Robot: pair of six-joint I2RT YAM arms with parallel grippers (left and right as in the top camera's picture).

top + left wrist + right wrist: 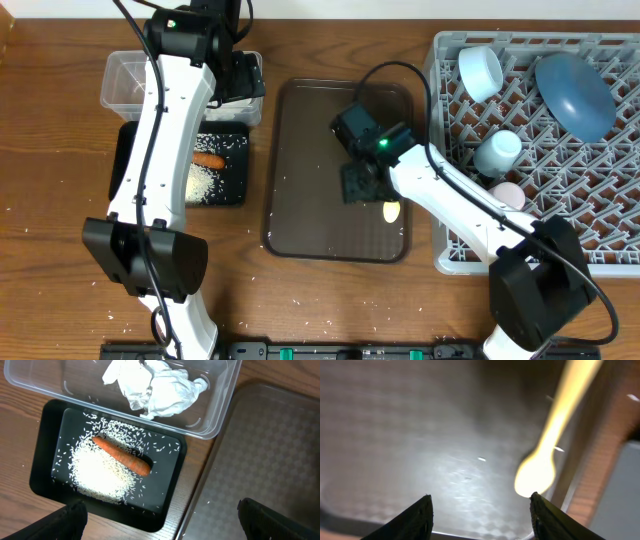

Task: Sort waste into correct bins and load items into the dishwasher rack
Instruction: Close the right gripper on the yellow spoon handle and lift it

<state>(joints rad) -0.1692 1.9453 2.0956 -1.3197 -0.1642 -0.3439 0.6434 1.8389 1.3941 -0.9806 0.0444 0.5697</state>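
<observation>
The rack [590, 190] fills the right side and already holds the plate [575, 95], the bowl [480, 72], the blue cup [497, 152] and the pink cup [508, 192]. The brown tray [310, 170] lies in the middle. At left are the tub [220, 405] with the tissues [155, 387] and the black tray [50, 460] with the carrot [122, 455] on the rice [100, 475]. No wrapper shows.

The left gripper [165, 520] hangs wide open and empty above the two bins. The right gripper [481, 500] is low over the brown tray, its jaws apart with nothing between them.

The spoon [535, 472] is the one item not yet racked. It lies flat on the brown tray close to the right lip, its bowl just beside the right finger [550, 515] and its handle running away from the camera.

The pick looks risky. The spoon sits off-centre in the gap, so a squeeze here may nudge it sideways or clip only the rim of its bowl. It is thin and flat on a smooth surface, so the fingers may scrape the tray and skid it against the lip. A weak pinch could drop it on the way to the rack. The right forearm also passes near the pink cup, and a careless swing could knock it.
</observation>
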